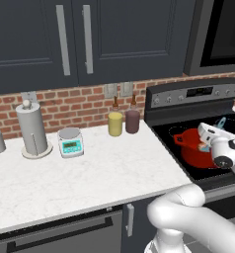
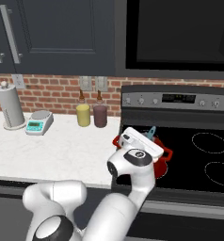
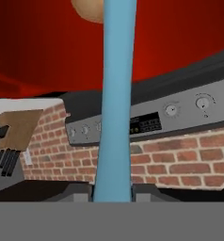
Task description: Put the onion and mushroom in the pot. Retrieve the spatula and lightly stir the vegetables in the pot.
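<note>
spatula (image 3: 115, 94) gripped upright, blade in pot (image 1: 191, 146)

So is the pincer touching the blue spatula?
Touching. In the hand view the spatula handle runs straight up from between the pincer tips, which are shut against both its sides, and into the red pot.

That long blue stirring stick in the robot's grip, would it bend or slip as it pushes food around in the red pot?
The spatula probably stays stiff: it runs straight from the gripper into the pot, with no visible sag. It looks slim, so likely light. Its smooth, narrow handle might twist or slide between the fingers if the blade meets resistance, such as the onion.
</note>
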